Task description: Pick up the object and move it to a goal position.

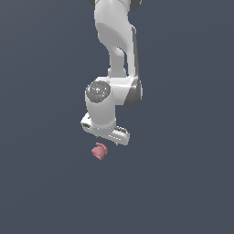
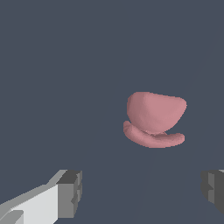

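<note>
Gripper (image 2: 141, 188) spread wide, holding nothing; you see both dark fingertips (image 2: 72, 192) apart in the wrist view. Object (image 1: 98, 151) lies on the floor, at about 7 o'clock from the gripper in the exterior view, just beside it, not between the jaws. Judgement: shift over it, then descend.

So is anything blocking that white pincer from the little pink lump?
Nothing visible does. The open white pincer sits above the small pink-red lumpy piece, with only bare dark-grey surface between its fingers and the piece.
</note>
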Robot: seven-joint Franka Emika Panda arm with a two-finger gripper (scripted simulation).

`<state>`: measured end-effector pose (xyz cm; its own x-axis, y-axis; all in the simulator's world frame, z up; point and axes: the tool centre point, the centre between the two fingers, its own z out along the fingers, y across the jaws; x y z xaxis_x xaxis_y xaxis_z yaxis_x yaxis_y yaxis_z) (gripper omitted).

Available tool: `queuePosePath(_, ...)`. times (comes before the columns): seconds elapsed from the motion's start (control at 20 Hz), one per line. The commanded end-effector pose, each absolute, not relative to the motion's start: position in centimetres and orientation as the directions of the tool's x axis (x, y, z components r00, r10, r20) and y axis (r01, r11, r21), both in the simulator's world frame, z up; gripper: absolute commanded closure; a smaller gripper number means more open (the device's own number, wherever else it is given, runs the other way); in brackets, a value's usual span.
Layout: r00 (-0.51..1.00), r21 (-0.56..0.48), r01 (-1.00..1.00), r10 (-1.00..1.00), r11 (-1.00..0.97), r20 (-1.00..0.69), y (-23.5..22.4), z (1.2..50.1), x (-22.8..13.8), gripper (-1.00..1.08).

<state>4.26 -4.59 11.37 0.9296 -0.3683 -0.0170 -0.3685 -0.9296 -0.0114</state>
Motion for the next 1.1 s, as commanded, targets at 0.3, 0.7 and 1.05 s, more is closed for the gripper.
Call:
queuePosePath(0.3, 0.864, -0.001, -0.504, -0.504, -0.864, -0.002, -8.1, 9.2, 6.1, -0.92)
queuePosePath(0.7, 0.858, 0.000, -0.514, -0.514, -0.858, -0.001, -8.4, 8.6, 6.2, -0.92)
queuePosePath(1.05, 0.856, 0.000, -0.517, -0.517, -0.856, 0.000, -8.5, 5.4, 6.1, -0.92)
